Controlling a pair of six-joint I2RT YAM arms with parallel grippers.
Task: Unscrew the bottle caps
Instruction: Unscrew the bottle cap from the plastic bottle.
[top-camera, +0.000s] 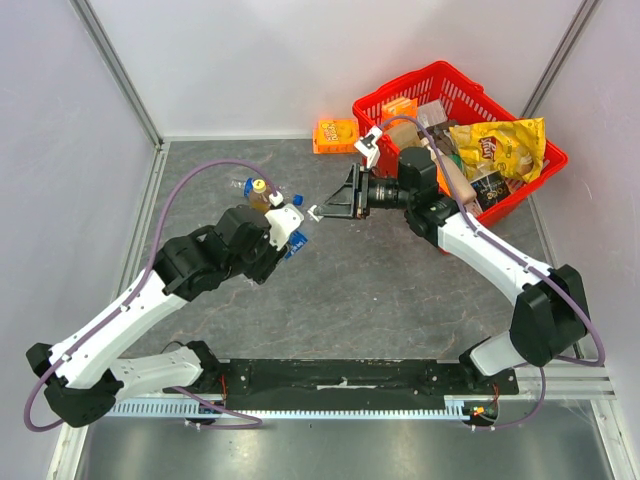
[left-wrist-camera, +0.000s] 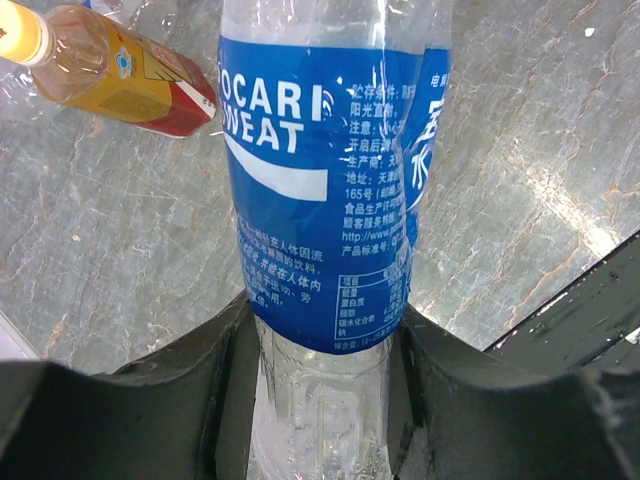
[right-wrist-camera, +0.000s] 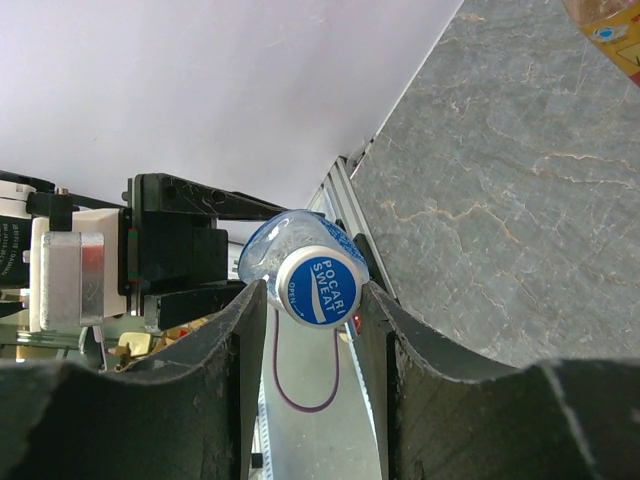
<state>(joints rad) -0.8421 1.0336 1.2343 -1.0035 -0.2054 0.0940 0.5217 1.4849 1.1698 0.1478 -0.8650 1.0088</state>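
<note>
My left gripper (top-camera: 285, 228) is shut on the body of a clear bottle (left-wrist-camera: 320, 180) with a blue label and holds it off the table, neck pointing right. Its whitish-and-blue cap (right-wrist-camera: 320, 288) sits between the fingers of my right gripper (right-wrist-camera: 315, 300), which is not yet shut on it; the cap also shows in the top view (top-camera: 313, 212). The amber bottle (top-camera: 264, 196) with its yellow cap (top-camera: 258, 185) stands on the table just behind my left gripper (left-wrist-camera: 320, 380), also seen in the left wrist view (left-wrist-camera: 120, 75). A blue bit (top-camera: 248, 184) beside it may be the third bottle, mostly hidden.
A red basket (top-camera: 372, 104) full of snack packs, with a yellow chips bag (top-camera: 500, 145), stands at the back right close behind the right arm. An orange box (top-camera: 335, 134) lies by the back wall. White walls and metal rails border the grey table.
</note>
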